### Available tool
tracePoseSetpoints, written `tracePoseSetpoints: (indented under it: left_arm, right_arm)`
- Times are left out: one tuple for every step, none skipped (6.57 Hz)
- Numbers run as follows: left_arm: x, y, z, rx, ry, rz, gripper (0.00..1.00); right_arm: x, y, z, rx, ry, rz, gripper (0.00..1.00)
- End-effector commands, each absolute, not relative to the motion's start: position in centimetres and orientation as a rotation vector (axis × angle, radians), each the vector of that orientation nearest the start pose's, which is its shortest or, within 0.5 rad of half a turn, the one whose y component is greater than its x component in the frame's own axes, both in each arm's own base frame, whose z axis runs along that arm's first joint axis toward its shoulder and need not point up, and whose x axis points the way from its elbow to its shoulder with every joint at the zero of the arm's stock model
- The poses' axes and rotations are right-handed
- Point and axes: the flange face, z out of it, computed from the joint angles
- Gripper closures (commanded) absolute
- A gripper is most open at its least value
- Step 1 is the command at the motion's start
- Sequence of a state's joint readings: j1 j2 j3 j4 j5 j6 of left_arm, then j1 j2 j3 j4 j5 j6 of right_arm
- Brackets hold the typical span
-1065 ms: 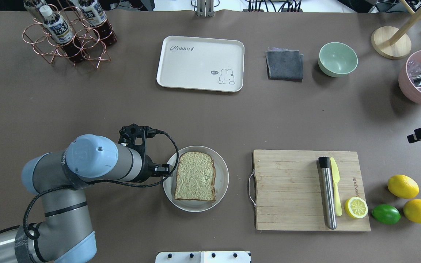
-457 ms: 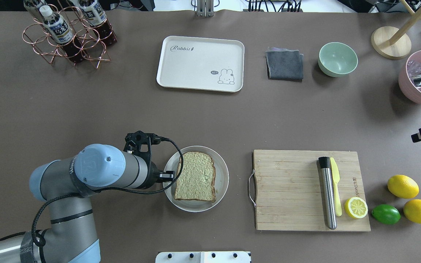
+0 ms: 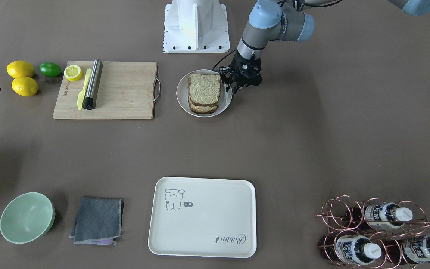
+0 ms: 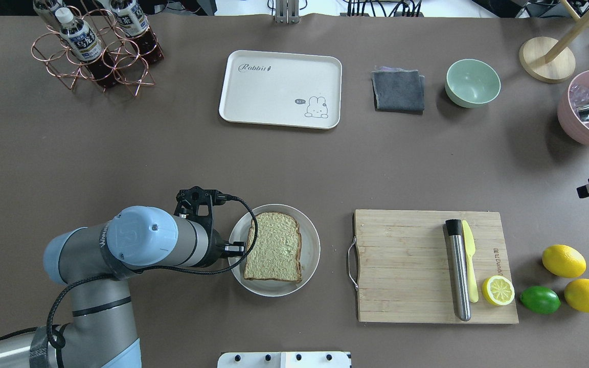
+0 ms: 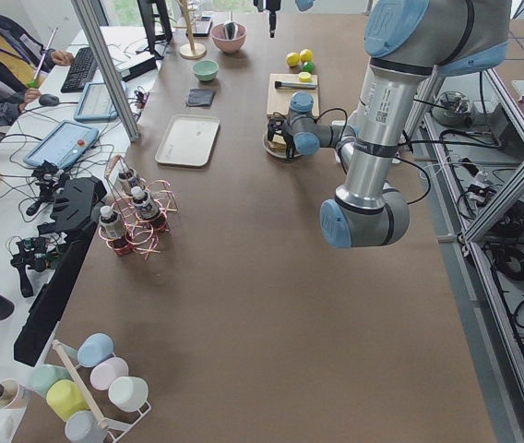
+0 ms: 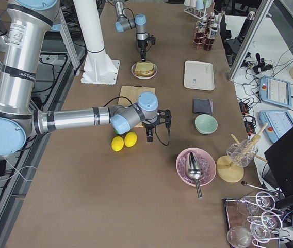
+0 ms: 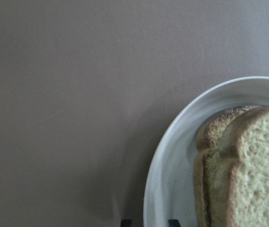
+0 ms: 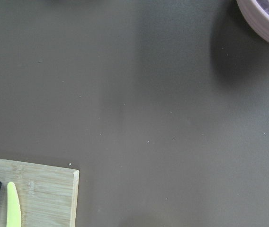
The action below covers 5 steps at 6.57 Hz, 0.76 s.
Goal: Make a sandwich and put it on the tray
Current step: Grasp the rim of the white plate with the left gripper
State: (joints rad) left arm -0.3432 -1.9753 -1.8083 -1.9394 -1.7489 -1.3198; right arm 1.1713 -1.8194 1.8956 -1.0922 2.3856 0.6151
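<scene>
Resting on the round plate [image 3: 180, 93], the sandwich [image 3: 204, 92] is seen well apart from the tray [image 3: 207, 224] — the left pincer [image 3: 232, 88] is closing at the plate's rim; for the right pincer [image 6: 149, 135] it cannot be told.

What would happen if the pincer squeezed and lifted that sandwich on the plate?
The sandwich probably squashes softly: its bread looks porous. The slices sit slightly offset, so layers may slide apart when lifted. Flat on its plate, it should not roll.

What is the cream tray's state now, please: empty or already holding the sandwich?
Empty: the tray bears only its printed drawing and lettering, while the sandwich sits on the white plate.
</scene>
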Motion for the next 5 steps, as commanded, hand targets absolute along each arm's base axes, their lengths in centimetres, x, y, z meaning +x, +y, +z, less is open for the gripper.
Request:
tracePoseSetpoints:
  left_arm:
    - [54.6,-31.7,29.1,0.134,1.003,0.006,0.64]
    - [54.7,-31.7,29.2,0.134,1.002,0.006,0.64]
    - [54.9,-31.6,29.0,0.127,1.004,-0.001,0.93]
    - [55.0,-31.1,28.9,0.117,1.008,-0.004,1.00]
    - [55.0,-31.1,28.0,0.120,1.026,-0.003,1.00]
  right_arm:
    - [-10.2,-39.8,54.8,0.070,-0.955,-0.029,0.00]
    - [-10.1,-39.8,54.5,0.072,-0.962,-0.030,0.00]
    - [-10.0,-39.7,54.3,0.062,-0.981,-0.032,0.00]
    - [-9.6,-39.8,54.1,0.064,-0.992,-0.026,0.00]
    - [-9.3,-39.8,54.0,0.060,-1.004,-0.024,0.00]
